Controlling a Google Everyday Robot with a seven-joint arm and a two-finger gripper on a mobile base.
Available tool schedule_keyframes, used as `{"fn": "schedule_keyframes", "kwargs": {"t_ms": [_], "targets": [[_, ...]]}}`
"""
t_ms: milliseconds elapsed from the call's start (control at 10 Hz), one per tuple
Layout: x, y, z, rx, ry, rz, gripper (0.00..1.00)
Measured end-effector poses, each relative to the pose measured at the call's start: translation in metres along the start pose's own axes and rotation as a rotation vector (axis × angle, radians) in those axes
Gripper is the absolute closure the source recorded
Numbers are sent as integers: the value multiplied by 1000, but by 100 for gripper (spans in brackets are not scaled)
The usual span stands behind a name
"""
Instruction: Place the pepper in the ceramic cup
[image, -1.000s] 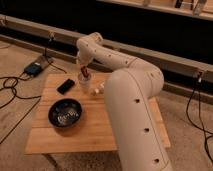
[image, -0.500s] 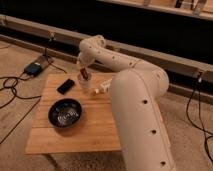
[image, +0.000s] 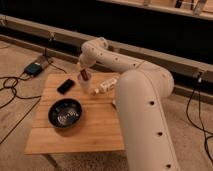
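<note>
The small whitish ceramic cup (image: 84, 86) stands upright on the wooden table (image: 100, 131), toward its back edge. My gripper (image: 83, 73) hangs directly above the cup, reaching in from the large white arm on the right. It has opened and let go of the dark red pepper (image: 84, 75), which points down with its lower end at the cup's rim. I cannot tell whether the pepper's tip is inside the cup.
A wide dark bowl (image: 65, 113) sits at the table's front left. A flat black object (image: 65, 86) lies left of the cup and a white bottle on its side right of it. Cables and a box (image: 34, 68) lie on the floor at left.
The gripper has stayed over the cup and let go of the pepper. The arm's big forward link has shifted a little to the right.
</note>
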Motion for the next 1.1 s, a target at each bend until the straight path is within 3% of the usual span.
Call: {"fn": "schedule_keyframes", "kwargs": {"t_ms": [1100], "targets": [[13,-6,-11,14,-9,26,20]]}}
